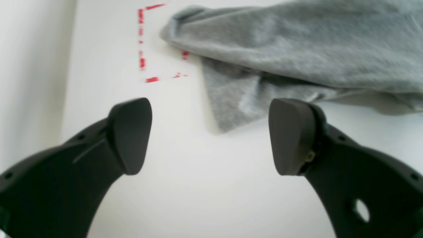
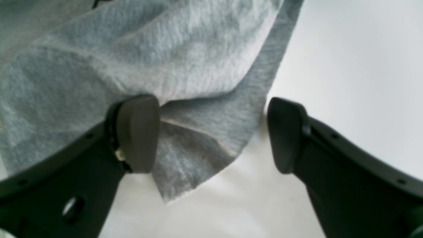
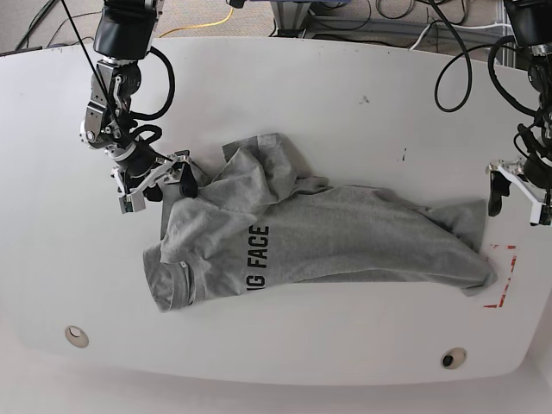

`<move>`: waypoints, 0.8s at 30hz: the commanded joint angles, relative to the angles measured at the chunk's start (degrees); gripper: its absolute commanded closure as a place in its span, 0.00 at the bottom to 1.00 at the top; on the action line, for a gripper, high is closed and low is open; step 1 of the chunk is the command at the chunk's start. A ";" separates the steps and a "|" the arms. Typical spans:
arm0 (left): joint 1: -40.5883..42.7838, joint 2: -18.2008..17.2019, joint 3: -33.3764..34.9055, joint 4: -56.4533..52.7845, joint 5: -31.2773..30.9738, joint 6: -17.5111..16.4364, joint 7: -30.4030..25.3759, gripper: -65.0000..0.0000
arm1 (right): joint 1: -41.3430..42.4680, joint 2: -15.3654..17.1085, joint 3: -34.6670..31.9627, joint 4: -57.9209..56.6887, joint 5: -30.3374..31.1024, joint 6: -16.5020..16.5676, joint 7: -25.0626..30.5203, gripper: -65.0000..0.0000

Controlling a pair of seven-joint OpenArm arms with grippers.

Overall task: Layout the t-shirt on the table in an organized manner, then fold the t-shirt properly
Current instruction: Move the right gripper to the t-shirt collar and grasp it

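Right gripper (image 3: 156, 179), black two-fingered claw at the left of the base view, sits at the upper-left edge of the heather-grey short-sleeved cotton t-shirt (image 3: 328, 237). Jaws spread wide, nothing clamped. Wrist view: its left finger (image 2: 137, 132) lies over or against the grey cloth, while a pointed corner of fabric hangs in the gap between the fingers; the other finger stands over bare table just beside the cloth edge. Whether that finger presses the cloth, cannot tell.

T-shirt lies crumpled across the middle of the large white smooth tabletop (image 3: 285, 95), long axis running left to right in the base view. Left end: rumpled fold with black lettering facing up, partly readable as "FACE". A bunched ridge rises near the top centre. Right end tapers to a corner that overlaps the red tape rectangle (image 3: 504, 276) near the table's right edge.

Small round grommet (image 3: 76, 335) at lower left of the table; second round grommet (image 3: 451, 358) at lower right. Few dark specks near the top right.

Left gripper (image 3: 517, 195), black claw at the right of the base view, hangs over bare table just beyond the shirt's right end. Jaws wide apart, empty. Wrist view shows cloth ahead of the fingertips, not between them, with red tape marks beside it.
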 commanded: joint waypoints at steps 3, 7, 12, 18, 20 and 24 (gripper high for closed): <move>-0.65 -1.02 -0.68 0.75 -0.39 0.15 -1.55 0.19 | -0.70 0.42 0.11 0.78 1.03 0.40 0.01 0.30; -0.65 -1.02 -0.77 0.75 -0.30 0.15 -1.55 0.19 | -0.97 0.42 0.20 0.78 1.03 0.58 0.01 0.36; -0.65 -1.02 -0.77 0.66 -0.30 0.15 -1.55 0.19 | -2.73 0.51 0.29 0.95 1.03 3.57 0.01 0.38; -0.74 -1.02 -0.77 0.66 -0.30 0.07 -1.55 0.19 | -3.69 0.51 0.38 0.69 0.77 4.80 0.01 0.50; -0.83 -1.02 -0.77 0.66 -0.30 0.07 -1.55 0.19 | -4.05 0.42 0.38 0.69 0.94 5.02 0.01 0.54; -0.83 -1.02 -0.68 0.66 -0.30 0.07 -1.55 0.19 | -4.13 0.42 0.38 0.60 0.85 5.02 0.01 0.62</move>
